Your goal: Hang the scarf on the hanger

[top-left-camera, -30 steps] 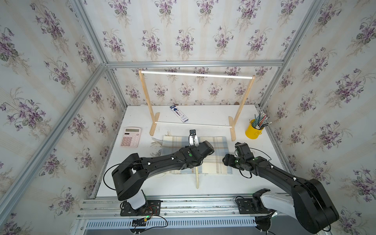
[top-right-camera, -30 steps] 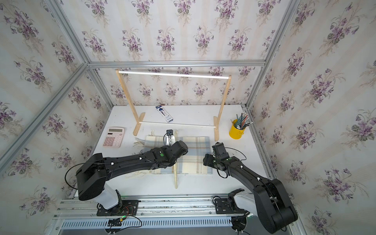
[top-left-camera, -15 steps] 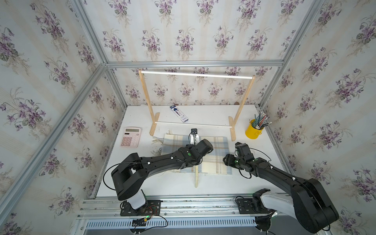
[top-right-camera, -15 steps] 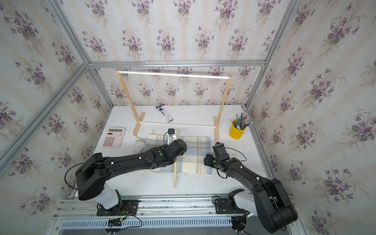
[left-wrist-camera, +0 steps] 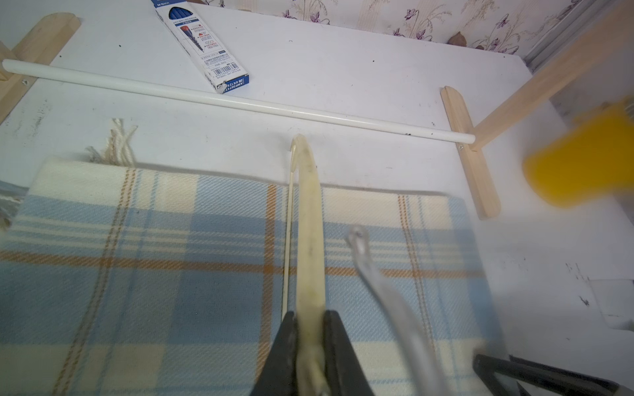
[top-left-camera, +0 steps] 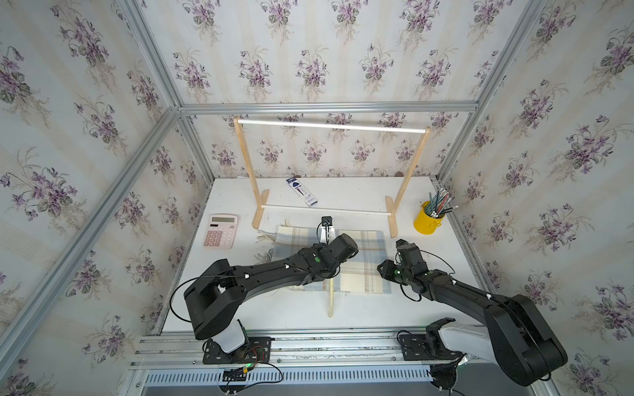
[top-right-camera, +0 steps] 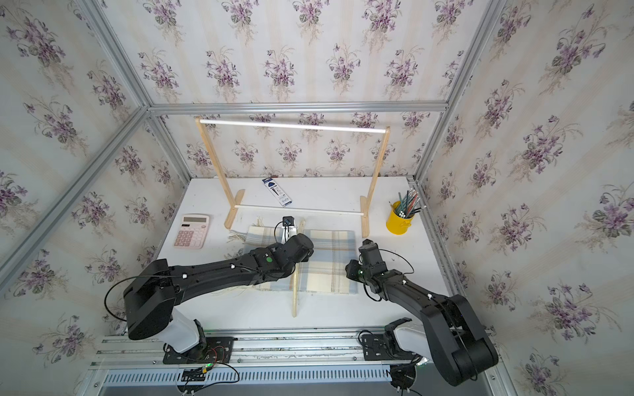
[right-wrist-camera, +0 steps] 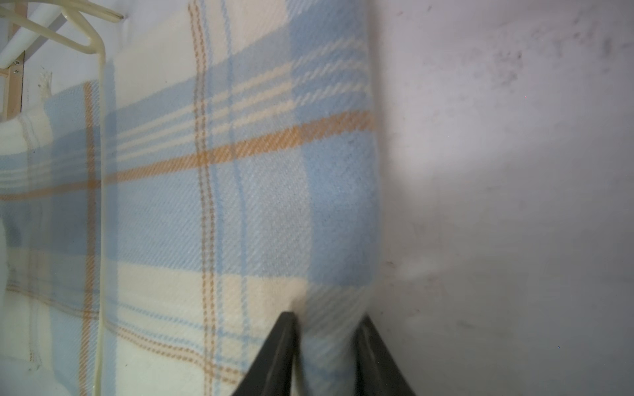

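Left gripper (left-wrist-camera: 310,313) clamped on hanger (left-wrist-camera: 308,223) arm, hanger across scarf (right-wrist-camera: 267,192); right gripper (right-wrist-camera: 327,317) pinching scarf's raised edge.

Both arms (top-left-camera: 267,274) are matte black, with white bases (top-left-camera: 230,337), green lights (top-left-camera: 317,259) and looping cables (top-left-camera: 171,302).
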Available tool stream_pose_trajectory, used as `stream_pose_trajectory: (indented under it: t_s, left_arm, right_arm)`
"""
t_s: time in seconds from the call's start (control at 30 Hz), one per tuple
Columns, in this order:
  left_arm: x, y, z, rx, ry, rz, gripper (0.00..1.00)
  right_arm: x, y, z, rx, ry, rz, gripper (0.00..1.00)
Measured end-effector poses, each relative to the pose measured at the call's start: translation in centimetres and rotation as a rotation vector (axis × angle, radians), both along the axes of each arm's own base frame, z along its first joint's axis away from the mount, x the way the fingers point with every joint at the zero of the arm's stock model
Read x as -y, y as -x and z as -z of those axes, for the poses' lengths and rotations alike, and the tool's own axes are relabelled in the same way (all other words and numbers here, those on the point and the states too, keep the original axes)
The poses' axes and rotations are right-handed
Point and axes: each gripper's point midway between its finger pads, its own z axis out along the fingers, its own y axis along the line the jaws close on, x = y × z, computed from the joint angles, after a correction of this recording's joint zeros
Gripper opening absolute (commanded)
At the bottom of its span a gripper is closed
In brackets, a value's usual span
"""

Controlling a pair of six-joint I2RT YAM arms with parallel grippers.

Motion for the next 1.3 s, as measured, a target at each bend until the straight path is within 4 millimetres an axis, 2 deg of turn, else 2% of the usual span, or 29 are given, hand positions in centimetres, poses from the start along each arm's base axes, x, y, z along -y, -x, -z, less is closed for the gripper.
stream_pose_trajectory:
  t_s: [0.07,0.27,0.5,0.77,1.1,1.2,1.3]
  left_arm:
    - [0.3,0.3,-0.6,-0.018,0.016,0.02,0.0]
    - [1.2,0.9,-2.0,-0.041,0.065,0.056,0.0]
    - [1.4,0.6,-0.1,-0.06,0.043,0.03,0.0]
    - [0.6,0.0,0.3,-0.018,0.051,-0.086,0.0]
    - [1.7,-1.1,1.1,0.016,0.021,-0.121,0.0]
    - [1.8,-1.3,1.4,0.021,0.003,-0.121,0.0]
    - [1.8,-1.4,1.7,0.027,-0.023,-0.111,0.0]
  right_arm:
    - [-0.2,0.0,0.1,-0.003,-0.011,0.002,0.0]
    - [-0.3,-0.1,0.0,0.001,-0.021,0.002,0.0]
    - [-0.3,0.0,0.0,0.002,-0.025,0.0,0.0]
    - [-0.4,0.0,0.0,0.002,-0.026,-0.006,0.0]
    - [-0.8,0.3,-0.2,-0.002,-0.043,-0.026,0.0]
    - [-1.0,0.7,-1.1,0.01,-0.058,-0.05,0.0]
    - [-1.6,0.1,-3.9,0.086,-0.087,-0.08,0.0]
